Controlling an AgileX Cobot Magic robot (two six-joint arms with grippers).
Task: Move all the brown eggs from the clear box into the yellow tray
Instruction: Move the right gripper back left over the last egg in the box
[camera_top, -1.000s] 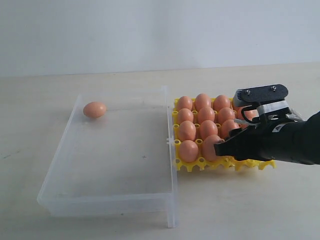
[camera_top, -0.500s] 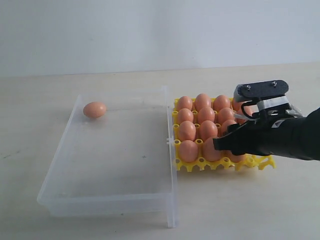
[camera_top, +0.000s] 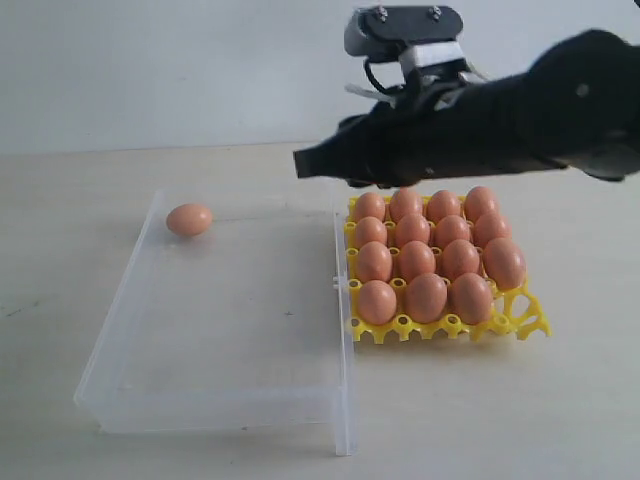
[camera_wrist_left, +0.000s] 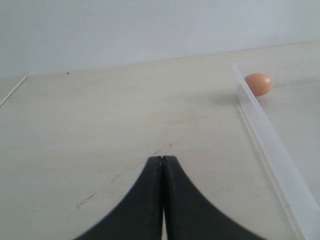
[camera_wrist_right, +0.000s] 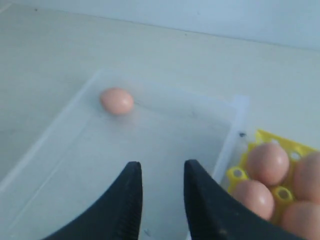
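While left jaws meet, right jaws stand parted (empty) over the clear box (camera_top: 210, 408).

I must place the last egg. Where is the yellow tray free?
Only the near right corner cup of the yellow tray, beside the front-row brown eggs; every other cup is filled. The clear box is nearly bare.

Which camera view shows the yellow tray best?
The exterior view: it shows the whole yellow tray, with brown eggs in its cups and one corner cup empty. The right wrist view shows only one corner of it, with a few eggs. The left wrist view does not show it.
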